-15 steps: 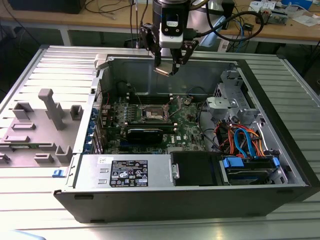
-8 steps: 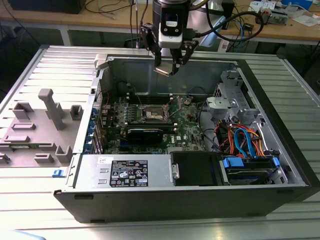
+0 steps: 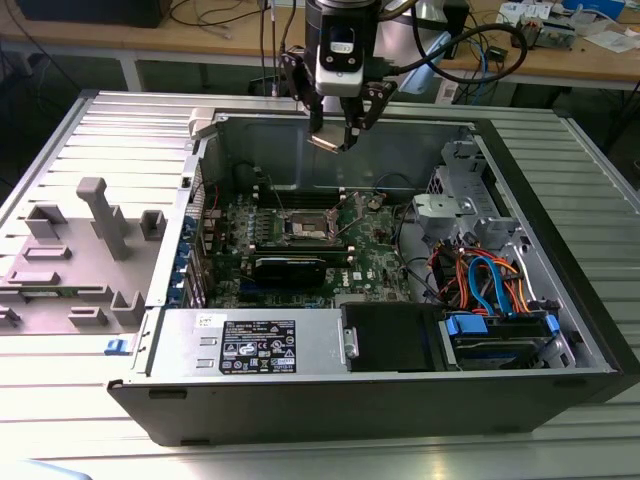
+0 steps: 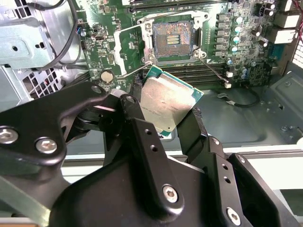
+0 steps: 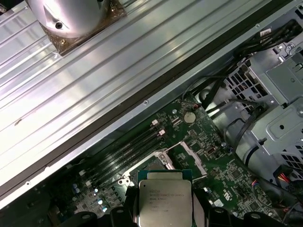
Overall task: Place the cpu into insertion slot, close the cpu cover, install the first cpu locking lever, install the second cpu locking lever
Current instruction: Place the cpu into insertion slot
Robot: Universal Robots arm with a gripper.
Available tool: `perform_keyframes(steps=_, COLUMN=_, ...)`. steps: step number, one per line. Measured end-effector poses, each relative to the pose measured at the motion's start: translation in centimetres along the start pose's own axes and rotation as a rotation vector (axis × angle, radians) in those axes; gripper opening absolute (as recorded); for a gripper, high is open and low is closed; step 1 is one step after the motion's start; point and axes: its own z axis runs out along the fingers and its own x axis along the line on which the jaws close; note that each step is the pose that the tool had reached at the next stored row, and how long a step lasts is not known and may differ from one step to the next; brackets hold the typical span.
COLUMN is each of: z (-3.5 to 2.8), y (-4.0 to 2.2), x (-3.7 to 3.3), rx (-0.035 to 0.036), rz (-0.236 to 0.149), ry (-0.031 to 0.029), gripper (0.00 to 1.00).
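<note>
One cpu [image 4: 165, 101], pinched at its edges between the gripper's [image 4: 163, 124] jaws, high above the open slot [image 4: 173, 40] and turned askew to it. We log these risks: lowered unsquared, it could damage the slot; a slack pinch could drop it onto the board [image 4: 120, 47].

Looks like a robotics lab: opened desktop computer case [image 3: 350, 412] on ribbed aluminium table [image 3: 575, 440], wooden workbench [image 3: 215, 47] with cables [image 3: 195, 14] behind.
</note>
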Motion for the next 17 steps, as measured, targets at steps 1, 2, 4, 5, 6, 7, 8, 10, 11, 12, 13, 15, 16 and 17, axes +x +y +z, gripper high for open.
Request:
perform_keyframes(steps=1, z=0.00, y=0.00, x=0.00, rx=0.0000, rz=0.003, ry=-0.0002, gripper=0.55)
perform_keyframes(steps=2, z=0.00, y=0.00, x=0.00, rx=-0.0001, rz=0.004, ry=-0.0004, gripper=0.55)
perform_keyframes(steps=4, z=0.00, y=0.00, x=0.00, rx=-0.0001, rz=0.008, ry=-0.0007, gripper=0.55)
perform_keyframes(steps=5, z=0.00, y=0.00, x=0.00, rx=-0.0001, rz=0.009, ry=-0.0008, gripper=0.55)
perform_keyframes(steps=6, z=0.00, y=0.00, x=0.00, rx=-0.0002, rz=0.011, ry=-0.0009, gripper=0.55)
perform_keyframes(steps=7, z=0.00, y=0.00, x=0.00, rx=-0.0002, rz=0.014, ry=-0.0012, gripper=0.55)
perform_keyframes(steps=8, z=0.00, y=0.00, x=0.00, rx=-0.0002, rz=0.016, ry=-0.0014, gripper=0.55)
perform_keyframes(steps=10, z=0.00, y=0.00, x=0.00, rx=-0.0006, rz=0.028, ry=-0.0025, gripper=0.55)
perform_keyframes(steps=11, z=0.00, y=0.00, x=0.00, rx=-0.0008, rz=0.040, ry=-0.0035, gripper=0.55)
perform_keyframes(steps=12, z=0.00, y=0.00, x=0.00, rx=-0.0009, rz=0.047, ry=-0.0042, gripper=0.55)
perform_keyframes(steps=13, z=0.00, y=0.00, x=0.00, rx=-0.0010, rz=0.053, ry=-0.0047, gripper=0.55)
perform_keyframes(steps=15, z=0.00, y=0.00, x=0.00, rx=-0.0012, rz=0.065, ry=-0.0057, gripper=0.55)
perform_keyframes(steps=16, z=0.01, y=0.00, x=0.00, rx=-0.0013, rz=0.067, ry=-0.0059, gripper=0.55)
perform_keyframes(steps=17, z=0.01, y=0.00, x=0.00, rx=-0.0013, rz=0.070, ry=-0.0062, gripper=0.55)
